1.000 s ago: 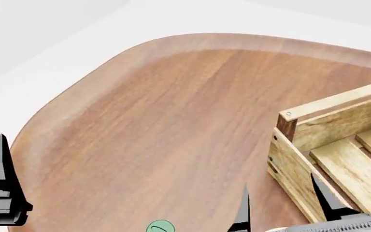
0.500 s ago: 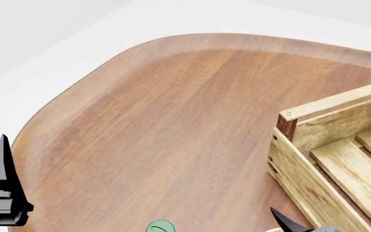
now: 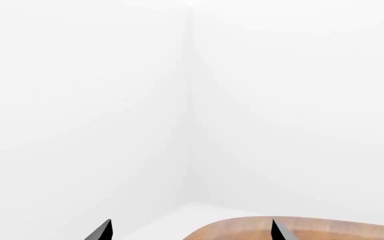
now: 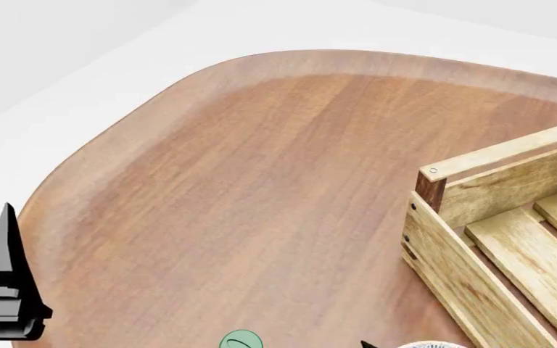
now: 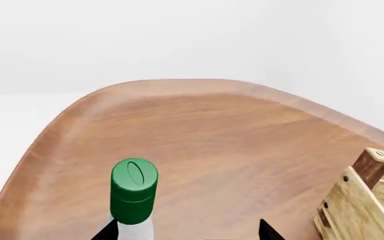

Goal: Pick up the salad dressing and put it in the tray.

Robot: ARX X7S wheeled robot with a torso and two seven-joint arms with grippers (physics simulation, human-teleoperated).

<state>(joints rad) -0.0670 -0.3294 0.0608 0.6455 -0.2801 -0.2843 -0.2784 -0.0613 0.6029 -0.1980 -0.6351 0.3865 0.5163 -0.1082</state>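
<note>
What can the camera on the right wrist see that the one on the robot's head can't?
Only the right wrist view shows the salad dressing as a bottle: dark green cap, pale neck, standing upright between the right gripper fingertips. Only the head view shows the left gripper at the table's near left edge and the slatted floor inside the tray; there the bottle is just a pale-green round top at the bottom edge. Both share the wooden table, one corner of the tray, and the white surroundings.

Salad dressing (image 5: 133, 192) – lower body cut off; tray (image 4: 492, 232) likewise.
</note>
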